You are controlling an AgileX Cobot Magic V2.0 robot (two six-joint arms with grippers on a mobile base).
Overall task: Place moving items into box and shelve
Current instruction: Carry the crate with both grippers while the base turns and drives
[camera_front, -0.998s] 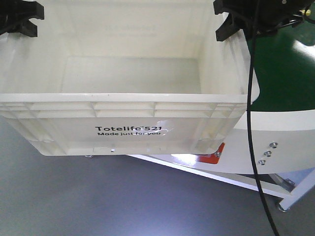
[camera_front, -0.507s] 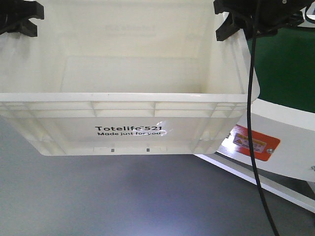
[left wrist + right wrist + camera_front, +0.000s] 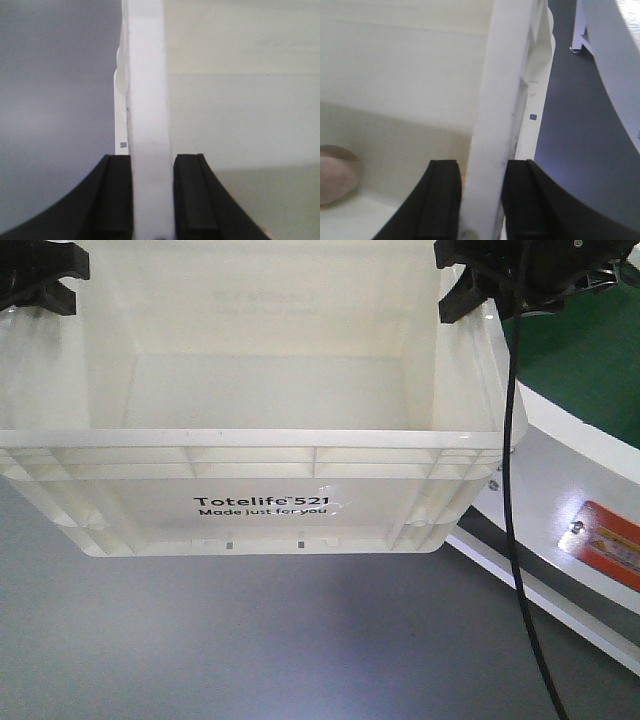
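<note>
The box (image 3: pixel 260 505), a large white crate printed "Totelife 521", hangs above the grey floor and fills the front view. My left gripper (image 3: pixel 40 280) is shut on its left wall at the rim, and my right gripper (image 3: pixel 470 280) is shut on its right wall. In the left wrist view the box wall (image 3: pixel 147 100) runs straight up between the black pads of the left gripper (image 3: pixel 152 160). The right wrist view shows the right gripper (image 3: pixel 480 165) pinching the box wall (image 3: pixel 502 90) likewise. A round pinkish-brown thing (image 3: pixel 335 175) lies on the box floor; I cannot tell what it is.
A white conveyor table with a green belt (image 3: pixel 590 350) stands to the right, with a red warning label (image 3: pixel 610 540) on its side. A black cable (image 3: pixel 512 540) hangs down in front of it. Grey floor (image 3: pixel 250 640) lies below the box. A white frame leg (image 3: pixel 580 30) shows far right.
The conveyor table and its red label have slid right and away in the front view. The box and both grippers keep the same place in frame.
</note>
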